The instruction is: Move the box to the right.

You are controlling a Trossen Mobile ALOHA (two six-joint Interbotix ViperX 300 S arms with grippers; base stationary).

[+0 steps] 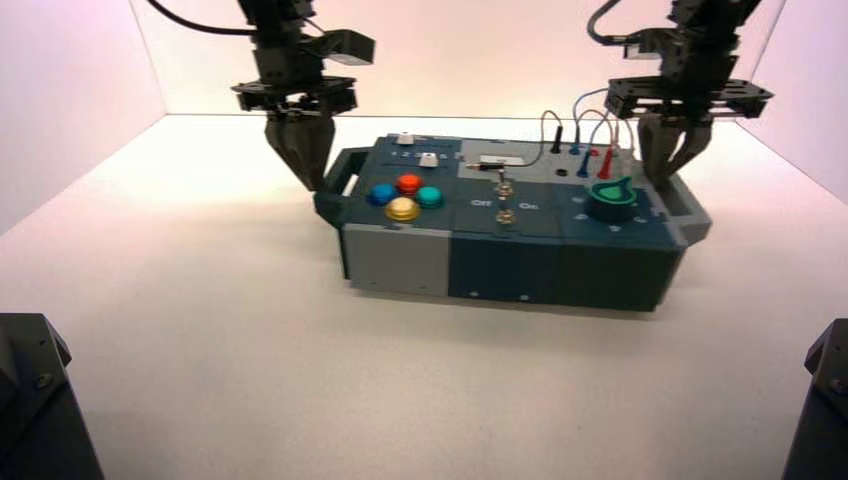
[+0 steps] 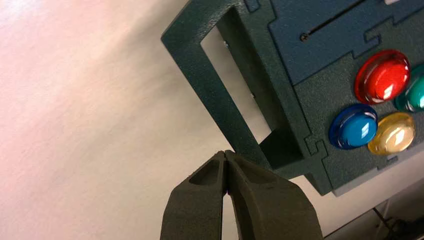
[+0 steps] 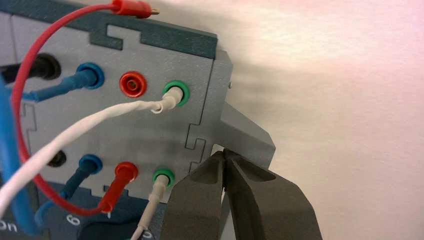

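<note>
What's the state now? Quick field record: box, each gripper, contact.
box: the box on the white table, slightly turned
left gripper: left gripper shut, tips at the left end handle
right gripper: right gripper shut, tips by the grey right end handle
contact: neither grips a handle

1. A white, smooth, flat table (image 1: 200, 330) fills most of the high view.
2. Plain white walls (image 1: 60, 90) stand at the left, back and right sides of the table.
</note>
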